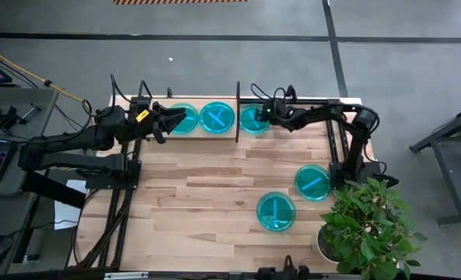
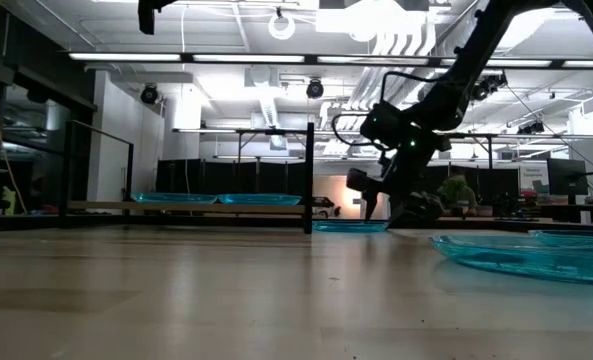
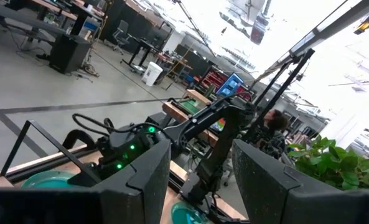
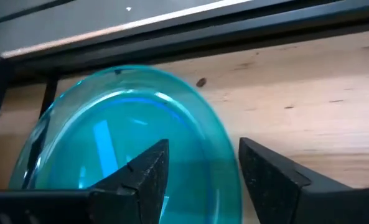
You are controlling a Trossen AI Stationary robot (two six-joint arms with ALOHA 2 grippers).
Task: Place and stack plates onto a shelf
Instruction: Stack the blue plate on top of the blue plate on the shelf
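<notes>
Two cyan plates [image 1: 185, 118] [image 1: 217, 117] lie flat on the shelf [image 1: 156, 105] at the table's far edge, left of its black divider [image 1: 238, 113]. A third plate [image 4: 122, 130] lies flat on the wood just right of the divider. My right gripper [image 4: 203, 146] is open and slants down over this plate's rim, one finger above its face and one beyond the rim. Two more plates [image 1: 313, 183] [image 1: 277, 211] rest on the tabletop at the near right. My left gripper [image 3: 200, 186] is open and raised above the shelf's left end, holding nothing. My right gripper straddles the rim [image 4: 229, 163] of the plate right of the divider, slanting down from the table's right side. The plate lies flat on the wood. Whether either finger touches it, I cannot tell.
A potted plant [image 1: 366, 225] stands at the table's near right corner, close to the two loose plates. The shelf's black rod frame [image 4: 172, 34] runs behind the third plate. Bare plank tabletop [image 1: 191, 194] spreads across the middle and near left.
</notes>
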